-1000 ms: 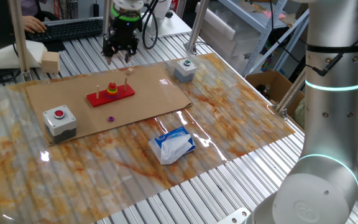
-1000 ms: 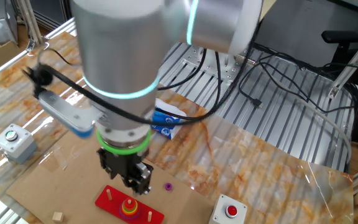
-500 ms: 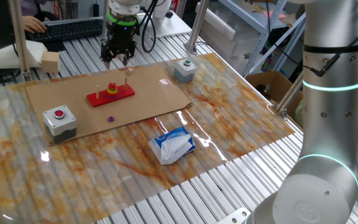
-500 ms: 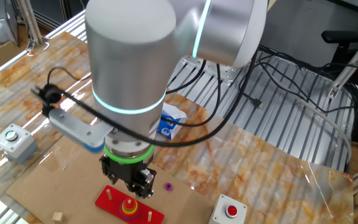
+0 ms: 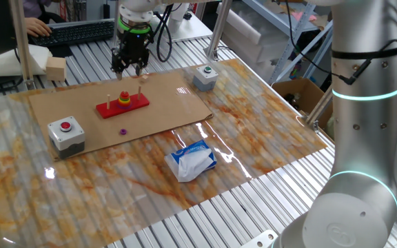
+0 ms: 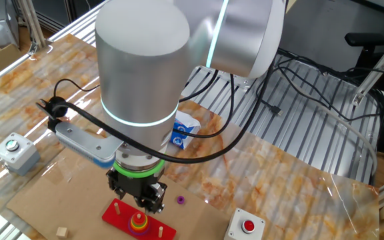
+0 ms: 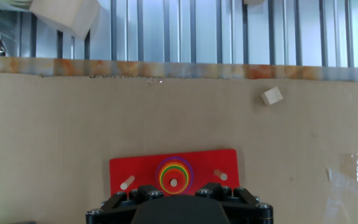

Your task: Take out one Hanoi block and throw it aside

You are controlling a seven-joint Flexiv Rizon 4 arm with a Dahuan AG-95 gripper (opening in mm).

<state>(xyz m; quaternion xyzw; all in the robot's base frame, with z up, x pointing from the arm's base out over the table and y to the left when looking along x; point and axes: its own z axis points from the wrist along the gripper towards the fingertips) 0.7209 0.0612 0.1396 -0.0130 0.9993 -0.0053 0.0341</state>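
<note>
Slatted metal table under a marbled sheet, brown cardboard mat and a wooden cube

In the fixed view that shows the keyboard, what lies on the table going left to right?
Grey box with red button → red peg base → blue-and-white packet, with the grey box with green button just right of it.

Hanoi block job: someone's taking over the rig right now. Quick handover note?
Gripper: hovers over the far edge of the red peg base. It carries nothing visible, and it is about half open.
Hanoi block: small red disc on top of the ring stack on the middle peg.
Purple disc: lies loose on the cardboard, in front of the base.
Done: nothing on the red disc yet.
Left: descend, grasp the disc, lift it off the peg, toss it aside.
</note>
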